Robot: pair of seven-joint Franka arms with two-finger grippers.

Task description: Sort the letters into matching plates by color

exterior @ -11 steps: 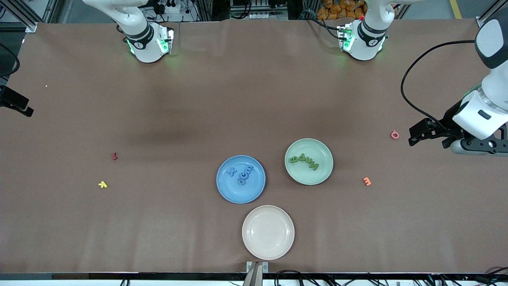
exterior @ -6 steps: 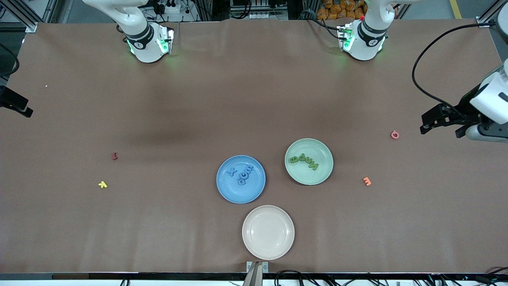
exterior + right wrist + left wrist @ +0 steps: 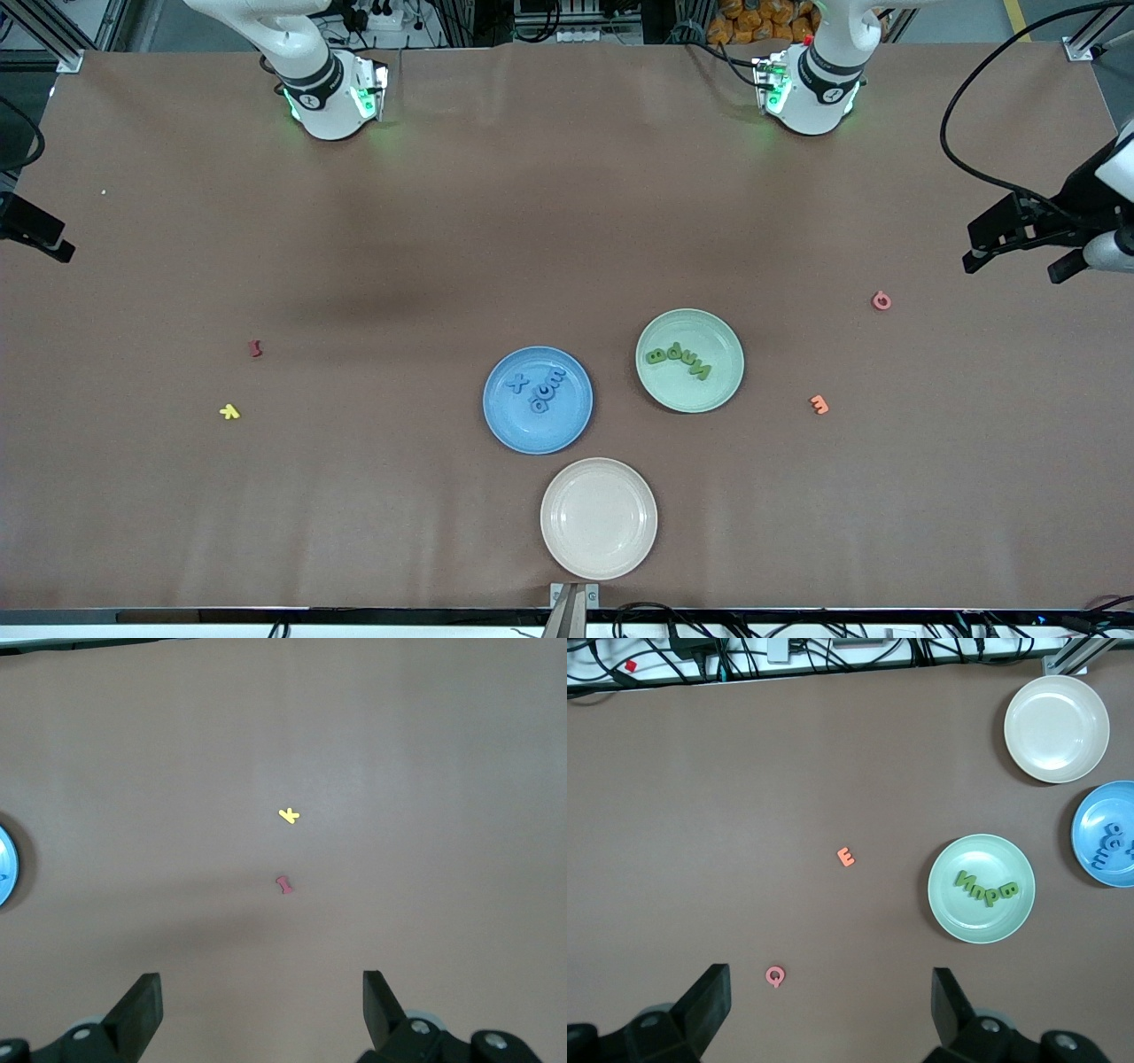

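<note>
The blue plate [image 3: 532, 434] holds several blue letters [image 3: 540, 394]. The pale green plate [image 3: 700, 394] stands beside it toward the left arm's end and holds several green letters [image 3: 678, 356]. The left wrist view shows the green plate [image 3: 979, 921], its green letters [image 3: 986, 889] and the blue plate [image 3: 1090, 811]. My left gripper [image 3: 1019, 252] is open and empty, up over bare table at the left arm's end; in its wrist view [image 3: 830, 988] the jaws stand wide apart. My right gripper [image 3: 261, 992] is open and empty, high over the table toward the right arm's end.
A cream plate [image 3: 599, 518] stands nearest the front camera. Loose on the table are a pink letter [image 3: 881, 300] and an orange letter [image 3: 819, 405] toward the left arm's end, and a red letter [image 3: 255, 348] and a yellow letter [image 3: 229, 411] toward the right arm's end.
My left gripper has drawn back toward the left arm's end of the table and away from the pink letter. The plates, letters and right arm have not moved.
</note>
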